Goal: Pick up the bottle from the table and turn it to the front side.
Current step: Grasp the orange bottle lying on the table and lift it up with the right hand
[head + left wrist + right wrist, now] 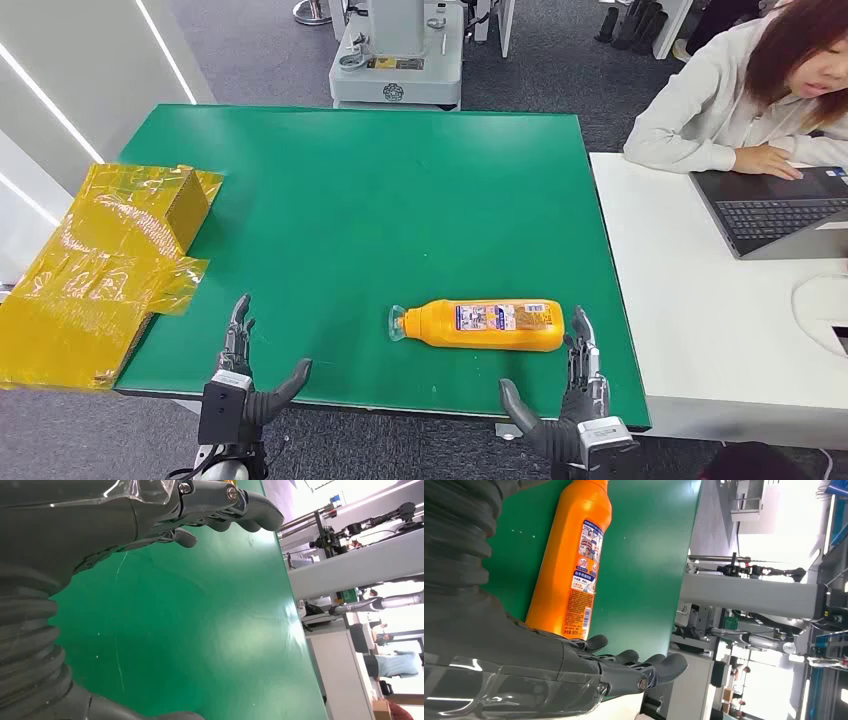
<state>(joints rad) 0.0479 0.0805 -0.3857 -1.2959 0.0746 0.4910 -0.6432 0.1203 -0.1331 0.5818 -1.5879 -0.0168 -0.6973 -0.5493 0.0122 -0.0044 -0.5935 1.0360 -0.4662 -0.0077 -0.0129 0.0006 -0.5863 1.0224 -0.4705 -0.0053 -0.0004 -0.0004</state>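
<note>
On the green worktop (360,200), seen from the head view, the orange bottle (480,325) lies on its side near the front edge, right of the middle, its clear-capped neck pointing toward the robot's left and its printed label facing up. What it holds cannot be told through the opaque orange body. Just beside the bottle's base, the right hand (572,400) stands at the front edge with its fingers (582,345) spread upward and thumb held out, holding nothing; the fingertips are close to the bottle's base, but contact cannot be made out. Well apart from the bottle, along the same front edge, the left hand (240,385) is likewise spread wide and empty. Farther from the bottle, at the worktop's left edge, sits a cardboard box (170,200) wrapped in yellow film (90,280). Beyond the bottle's base side stands a white desk (690,330) with a laptop (780,210), where a person (740,90) sits.

From the left wrist view, the left hand (75,525) hangs over bare green worktop (200,630), its fingers (250,510) extended and gripping nothing.

From the right wrist view, the bottle (574,555) lies on the worktop (649,555), label visible, with the right hand (549,675) beside its base end, fingers (644,665) stretched out and holding nothing.
</note>
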